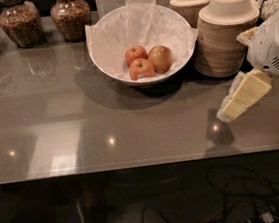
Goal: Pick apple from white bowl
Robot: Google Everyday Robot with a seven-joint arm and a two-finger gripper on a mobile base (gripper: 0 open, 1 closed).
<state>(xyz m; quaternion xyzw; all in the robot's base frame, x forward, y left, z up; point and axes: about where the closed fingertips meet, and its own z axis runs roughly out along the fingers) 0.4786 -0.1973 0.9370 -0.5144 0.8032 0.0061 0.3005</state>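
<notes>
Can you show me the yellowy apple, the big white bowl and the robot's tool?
apple (160, 58): camera view, middle of its pale skin.
white bowl (148, 79): camera view, front rim.
tool (226, 114): camera view, its tip, far right of the bowl.

Arm (273, 48) at right edge, jaws angled down-left
</notes>
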